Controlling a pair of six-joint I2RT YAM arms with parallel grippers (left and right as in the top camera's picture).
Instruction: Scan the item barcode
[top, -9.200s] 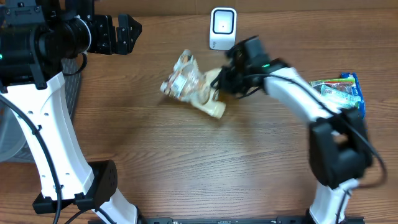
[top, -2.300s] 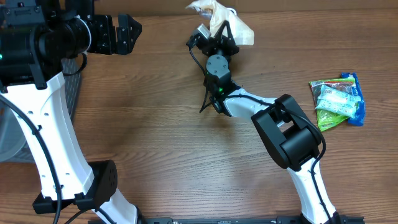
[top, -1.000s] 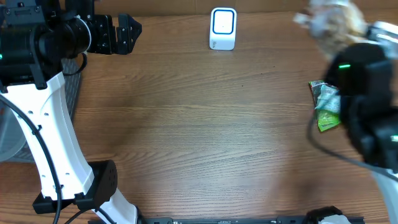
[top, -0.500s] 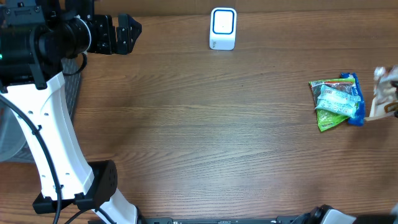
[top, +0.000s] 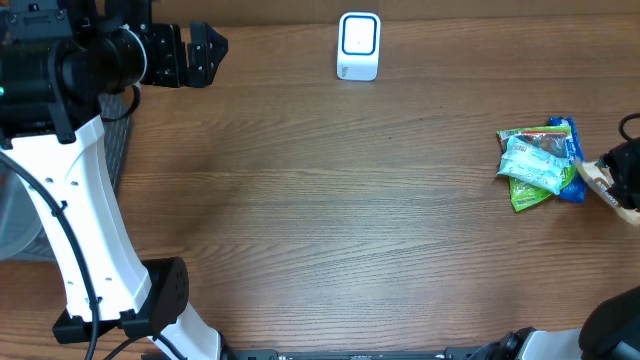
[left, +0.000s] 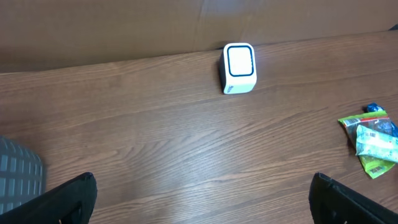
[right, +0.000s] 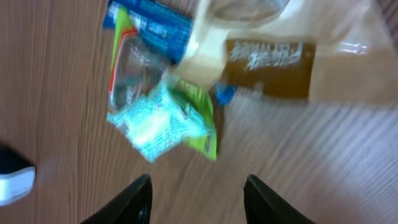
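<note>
Your right gripper (right: 199, 193) was clamped a second earlier, then its jaws parted and the beige snack bag (right: 273, 62) landed touching the packet pile (top: 540, 165), well apart from the scanner (top: 358, 45). That item's scan looked finished. Your left gripper (left: 208, 199) hung wide and empty

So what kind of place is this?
Probably a pretend shop checkout for testing robots: a small white scanner and snack packets on a wooden table, with a robot arm beside.
</note>
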